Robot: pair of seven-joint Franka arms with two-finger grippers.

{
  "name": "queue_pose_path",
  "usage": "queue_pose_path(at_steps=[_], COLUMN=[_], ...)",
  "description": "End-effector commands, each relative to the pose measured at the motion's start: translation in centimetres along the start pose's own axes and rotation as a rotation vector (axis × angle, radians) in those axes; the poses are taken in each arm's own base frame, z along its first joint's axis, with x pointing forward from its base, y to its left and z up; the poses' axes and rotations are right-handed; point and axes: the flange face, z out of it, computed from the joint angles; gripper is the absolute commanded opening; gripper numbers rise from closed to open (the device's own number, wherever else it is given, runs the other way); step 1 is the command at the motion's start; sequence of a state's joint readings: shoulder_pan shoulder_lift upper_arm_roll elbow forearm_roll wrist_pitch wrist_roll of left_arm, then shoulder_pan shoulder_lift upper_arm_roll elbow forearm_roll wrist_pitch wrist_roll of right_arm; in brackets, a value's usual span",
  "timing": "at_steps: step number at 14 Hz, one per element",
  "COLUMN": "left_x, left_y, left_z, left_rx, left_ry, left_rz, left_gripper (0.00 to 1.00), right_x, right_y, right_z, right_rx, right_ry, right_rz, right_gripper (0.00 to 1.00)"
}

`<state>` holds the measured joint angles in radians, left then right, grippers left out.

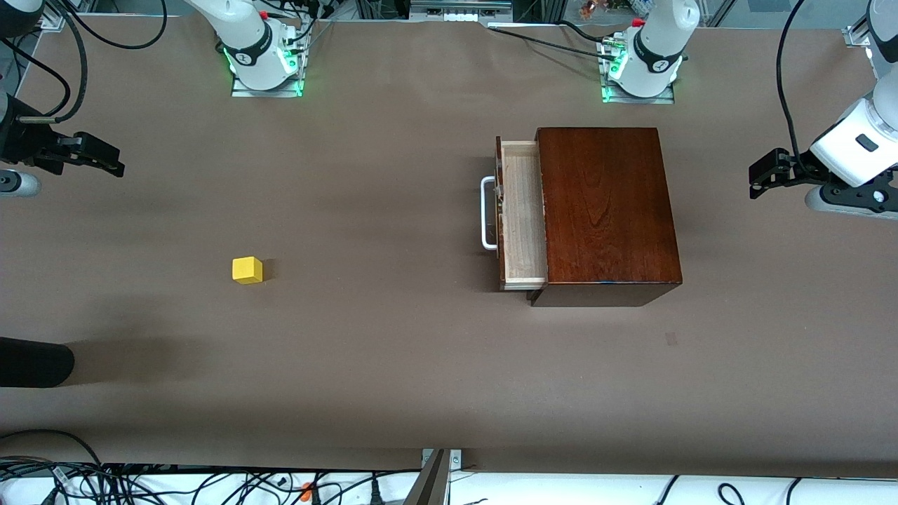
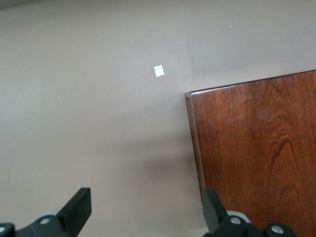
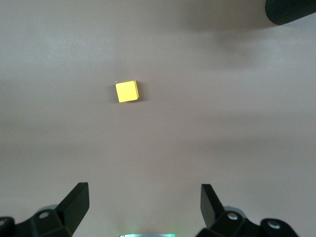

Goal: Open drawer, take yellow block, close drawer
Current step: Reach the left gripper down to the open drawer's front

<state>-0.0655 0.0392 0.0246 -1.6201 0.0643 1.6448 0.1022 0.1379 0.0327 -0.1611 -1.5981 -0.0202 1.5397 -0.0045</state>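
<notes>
Front view, writing: we read no brand or label anywhere.
Front view, drawer point(image 1: 523, 214): pulled partly out of the wooden box point(image 1: 607, 210), pale inside showing, white handle point(image 1: 487, 213) toward the right arm's end.
Front view, yellow block point(image 1: 248, 270): on the bare table point(image 1: 393, 365), well apart from the box, toward the right arm's end.
Left wrist view, left gripper point(image 2: 148, 210): we see fingers spread wide, holding nothing, over the table beside the box corner; a small white scrap point(image 2: 158, 71) lies nearby.
Right wrist view, right gripper point(image 3: 144, 205): fingers wide apart, empty, over the table near the block.
</notes>
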Motion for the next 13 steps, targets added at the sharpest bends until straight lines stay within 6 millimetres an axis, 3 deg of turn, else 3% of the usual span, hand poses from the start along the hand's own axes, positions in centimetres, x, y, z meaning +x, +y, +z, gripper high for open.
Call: queue_pose_path(at_steps=[1,5,6,8,10,13], left_x=[0.5,0.8,0.8,0.3,-0.4,-0.2], left_y=[1.8,12.8,16.7,24.6,30.4,37.4], left_z=[-0.7,-0.4,0.3,3.1,5.4,9.5], left_rx=[-0.018,-0.026,-0.041,-0.1,-0.139,-0.241], left_ry=[0.003,-0.004,-0.016,-0.069,-0.102,-0.081], left_rz=[0.048,0.246,0.313,0.444,0.582,0.905], left_gripper=[1.0,1.0,1.0,1.0,1.0,1.0], right_x=[-0.2,-0.1,-0.1,-0.1,-0.2,-0.1], right_y=[-0.6,-0.9,-0.9,-0.9,-1.0,-1.0], right_z=[-0.7,-0.7,-0.7,-0.7,-0.7,-0.7], right_rx=[-0.013,-0.011,-0.009,-0.005,0.003,0.003], right_ry=[-0.005,-0.003,-0.003,-0.003,-0.005,-0.004], right_rz=[0.007,0.004,0.007,0.006,0.006,0.006], right_gripper=[1.0,1.0,1.0,1.0,1.0,1.0])
